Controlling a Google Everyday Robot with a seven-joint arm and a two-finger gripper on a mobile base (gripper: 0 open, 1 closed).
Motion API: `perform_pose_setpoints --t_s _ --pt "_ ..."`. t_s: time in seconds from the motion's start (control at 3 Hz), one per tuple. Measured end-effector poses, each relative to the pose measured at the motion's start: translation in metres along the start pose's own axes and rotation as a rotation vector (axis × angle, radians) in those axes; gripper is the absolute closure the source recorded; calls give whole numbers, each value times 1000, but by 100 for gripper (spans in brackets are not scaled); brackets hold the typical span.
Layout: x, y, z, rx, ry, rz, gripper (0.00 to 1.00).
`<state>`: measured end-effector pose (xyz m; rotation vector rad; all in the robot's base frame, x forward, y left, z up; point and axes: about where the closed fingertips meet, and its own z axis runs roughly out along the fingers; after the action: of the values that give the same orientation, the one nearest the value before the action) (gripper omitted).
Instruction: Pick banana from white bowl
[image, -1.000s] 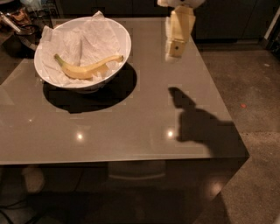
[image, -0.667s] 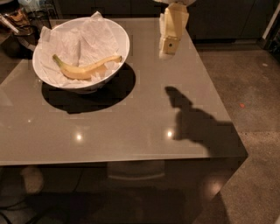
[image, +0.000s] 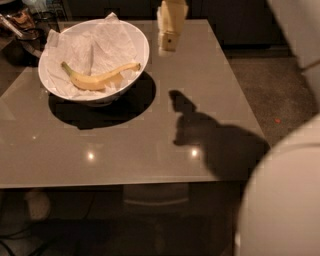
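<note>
The banana (image: 97, 79) is long, curved and yellow. It lies on crumpled white paper inside the white bowl (image: 142, 47), which stands at the table's far left. My gripper (image: 168, 42) hangs above the table just right of the bowl's rim, higher than the bowl and apart from the banana. It holds nothing.
The grey glossy table (image: 150, 145) carries the arm's dark shadow (image: 215, 142) at right of middle. My pale arm (image: 285, 190) fills the right and lower right of the view. Dark clutter (image: 22, 22) sits beyond the table's far left corner. Floor lies to the right.
The gripper has shifted left toward the bowl's rim. The bowl and banana sit at about the same place in the view, and my arm has come into view on the right.
</note>
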<state>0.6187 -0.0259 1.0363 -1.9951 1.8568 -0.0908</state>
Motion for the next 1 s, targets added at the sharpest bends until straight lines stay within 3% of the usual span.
perform_pose_setpoints --t_s 0.33,0.67,1.0 --pt "-32 -19 27 -11 24 -61 0" --pt "-41 -26 25 19 -17 -62 0" --pt "-59 -23 38 -23 -31 -80 0"
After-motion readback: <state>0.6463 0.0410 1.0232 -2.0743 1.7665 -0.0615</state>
